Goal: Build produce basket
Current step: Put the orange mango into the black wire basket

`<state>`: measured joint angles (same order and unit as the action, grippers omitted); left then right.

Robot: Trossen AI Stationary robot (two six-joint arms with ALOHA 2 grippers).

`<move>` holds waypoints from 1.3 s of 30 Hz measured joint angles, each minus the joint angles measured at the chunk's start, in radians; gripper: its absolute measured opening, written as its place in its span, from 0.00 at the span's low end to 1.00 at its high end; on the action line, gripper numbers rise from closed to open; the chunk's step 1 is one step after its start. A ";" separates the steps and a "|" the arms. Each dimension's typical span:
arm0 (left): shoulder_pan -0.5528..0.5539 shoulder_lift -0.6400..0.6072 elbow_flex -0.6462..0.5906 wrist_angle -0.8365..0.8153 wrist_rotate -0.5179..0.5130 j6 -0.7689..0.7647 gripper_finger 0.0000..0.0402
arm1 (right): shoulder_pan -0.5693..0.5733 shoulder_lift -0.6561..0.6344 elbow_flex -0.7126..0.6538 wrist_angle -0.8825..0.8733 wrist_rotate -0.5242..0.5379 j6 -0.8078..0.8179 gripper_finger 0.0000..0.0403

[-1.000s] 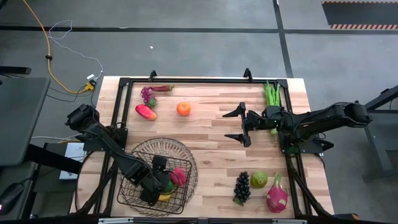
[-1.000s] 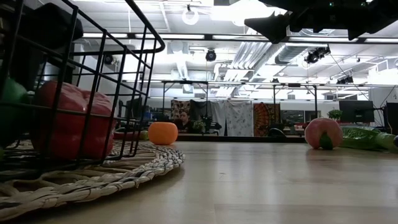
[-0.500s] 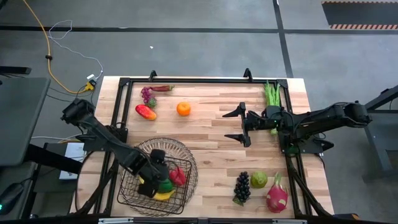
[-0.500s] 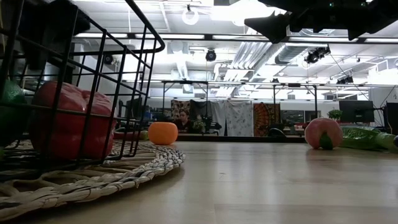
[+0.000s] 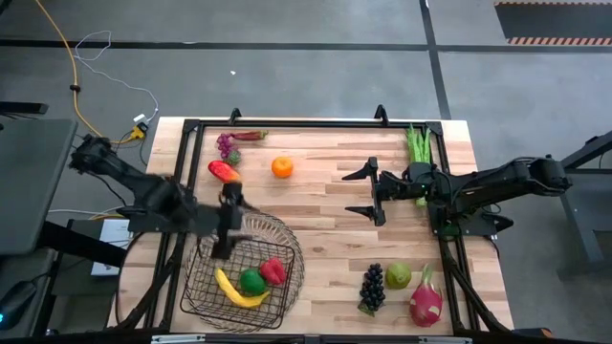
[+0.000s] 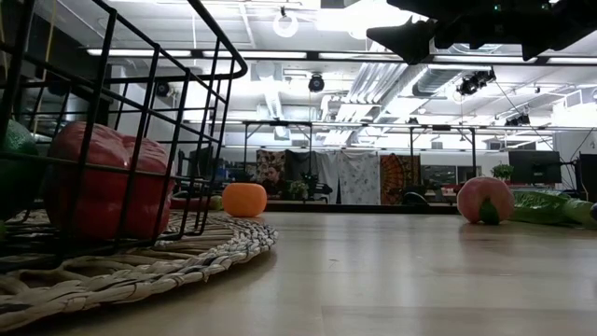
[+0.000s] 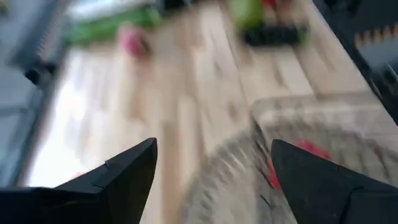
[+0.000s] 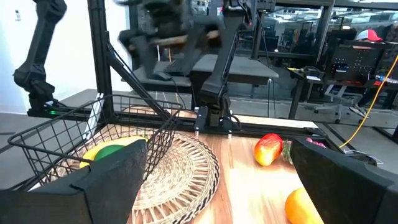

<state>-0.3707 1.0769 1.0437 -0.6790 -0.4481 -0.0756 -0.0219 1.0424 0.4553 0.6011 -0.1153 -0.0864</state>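
Note:
The dark wire basket [image 5: 244, 272] stands on a round woven mat [image 6: 187, 247] near the table's front left. In it lie a yellow banana [image 5: 239, 292], a green lime [image 5: 251, 281] and a red fruit [image 5: 273, 270]. My left gripper [image 5: 226, 225] hangs open and blurred above the basket's far rim, nothing between its fingers [image 7: 211, 168]. My right gripper [image 5: 356, 192] waits open over the table's middle right, pointing level. On the table lie an orange [image 5: 282, 167], a mango [image 5: 224, 172], purple grapes [image 5: 228, 145], green beans [image 5: 417, 145], dark grapes [image 5: 372, 287], a pear [image 5: 399, 276] and a dragon fruit [image 5: 426, 298].
A black frame [image 5: 287, 123] runs along the table's far and side edges. A peach [image 6: 484, 200] shows on the table in the low view, beside the beans [image 6: 550, 207]. Bare wood lies between the basket and the dark grapes.
My left gripper has risen out of the basket and drawn back toward the table's far left, tipping from pointing steeply down to a shallower slant. The banana, lime and red fruit that it covered now show lying in the basket.

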 joint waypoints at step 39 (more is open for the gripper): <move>0.447 -0.239 -0.771 1.269 0.334 0.086 0.74 | 0.000 0.000 0.000 -0.038 0.000 0.035 0.96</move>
<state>0.0765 0.8379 0.2729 0.5899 -0.1143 0.0109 -0.0219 1.0424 0.4553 0.5636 -0.1150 -0.0518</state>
